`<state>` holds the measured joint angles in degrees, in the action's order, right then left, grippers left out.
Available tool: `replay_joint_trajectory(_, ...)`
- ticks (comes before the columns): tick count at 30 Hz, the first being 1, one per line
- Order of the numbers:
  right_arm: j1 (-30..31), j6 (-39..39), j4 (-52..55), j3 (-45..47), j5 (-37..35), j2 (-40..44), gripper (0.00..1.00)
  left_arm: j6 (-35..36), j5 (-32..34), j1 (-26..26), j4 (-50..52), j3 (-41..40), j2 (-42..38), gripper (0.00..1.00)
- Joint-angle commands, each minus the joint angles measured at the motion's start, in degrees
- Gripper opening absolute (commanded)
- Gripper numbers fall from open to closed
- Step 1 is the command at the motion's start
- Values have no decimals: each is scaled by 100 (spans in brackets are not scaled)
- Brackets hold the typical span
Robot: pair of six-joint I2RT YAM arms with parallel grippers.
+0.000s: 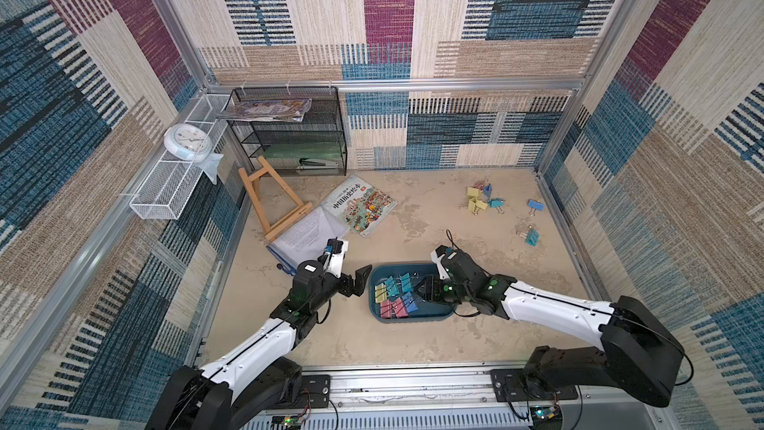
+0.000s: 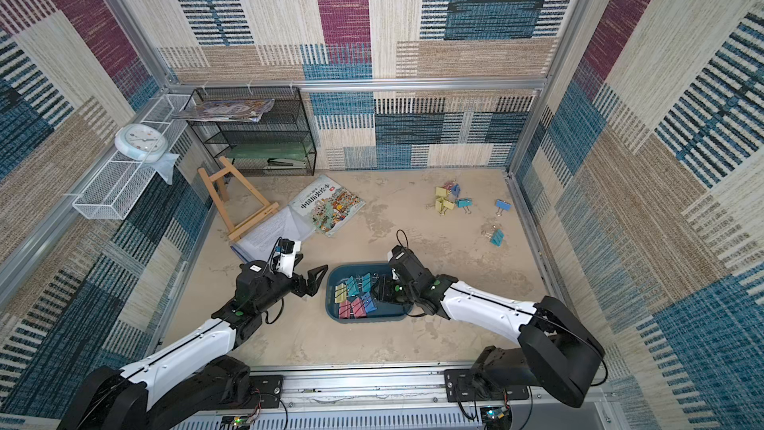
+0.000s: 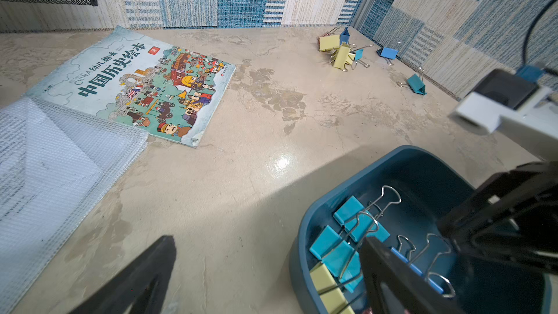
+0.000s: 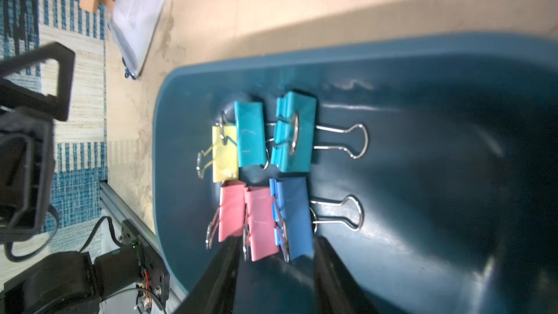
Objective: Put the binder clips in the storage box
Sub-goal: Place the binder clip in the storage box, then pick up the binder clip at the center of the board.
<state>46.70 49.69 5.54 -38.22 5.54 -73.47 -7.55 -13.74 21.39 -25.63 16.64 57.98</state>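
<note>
About seven pastel wire-handled binder clips (image 1: pixel 395 295) lie in the shallow dark-teal plastic storage box (image 1: pixel 413 319), about as many loose clips (image 1: pixel 479 200) remain well apart, roughly half done; right gripper (image 4: pixel 276 241) parted, empty, over the box, left gripper (image 1: pixel 357 282) open beside it
</note>
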Motion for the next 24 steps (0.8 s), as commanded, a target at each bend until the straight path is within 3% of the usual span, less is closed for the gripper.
replay_joint_trajectory(1, -7, -318, 840, -322, -1178, 267, 56, -1, -33, -5, -100, 58, -10, 99)
replay_joint_trajectory(6, -73, -815, 1036, -856, -3017, 667, 74, 8, -17, -6, -87, 60, -38, 99)
replay_joint_trajectory(8, -378, -1100, 831, -1011, -3406, 720, 77, 17, -15, -3, -79, 62, -39, 99)
replay_joint_trajectory(12, -1364, -1570, 246, -1223, -3120, 457, 77, 34, 7, -3, -53, 58, -44, 99)
replay_joint_trajectory(17, -2683, -1621, -2, -1851, -2421, -651, 77, 61, 53, -3, -22, 71, -41, 99)
replay_joint_trajectory(21, -3192, -1826, 334, -2759, -2241, -1934, 74, 52, 55, -4, -30, 77, -24, 99)
replay_joint_trajectory(24, -3264, -2198, 792, -3603, -2340, -2916, 65, 52, 47, -3, -20, 85, -2, 99)
